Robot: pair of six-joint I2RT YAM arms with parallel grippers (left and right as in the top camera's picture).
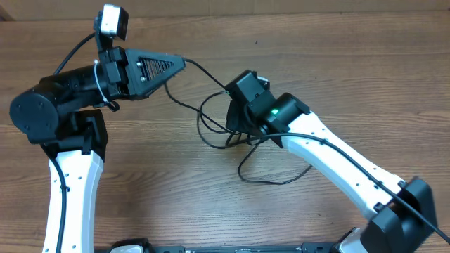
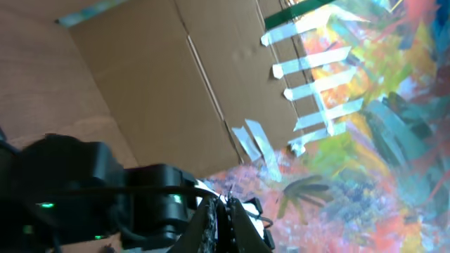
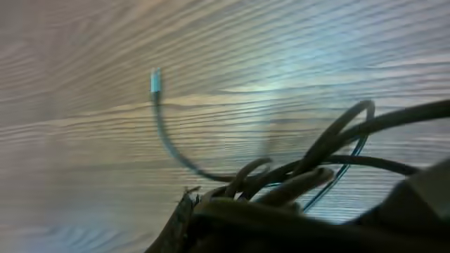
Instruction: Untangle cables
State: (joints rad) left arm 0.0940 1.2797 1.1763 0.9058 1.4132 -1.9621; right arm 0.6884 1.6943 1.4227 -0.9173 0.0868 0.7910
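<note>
Left jaws: pressed together near the far edge of the table, left of centre, pinching one end of the cables. That strand runs taut-ish from the tips toward the middle of the table. The left wrist view faces away from the table, so it tells nothing about the tangle.

Right jaws: hidden under the wrist from overhead. The wrist view is blurred, but several strands bunch right at the fingers and sit lifted off the wood, so it looks clamped on the knot. One free plug with a silvery tip sticks out past the bunch.

The rest of the cables lie mid-table: loops on the left-hand side of the right jaws and one slack loop trailing toward the near edge.

My read of the step: pulling one strand out while the knot is pinned, early to mid task, nothing separated yet.

Next: open the left jaws and let go of the cable end. Watch that the loops open rather than cinch, and regrip if the whole bunch drags.
</note>
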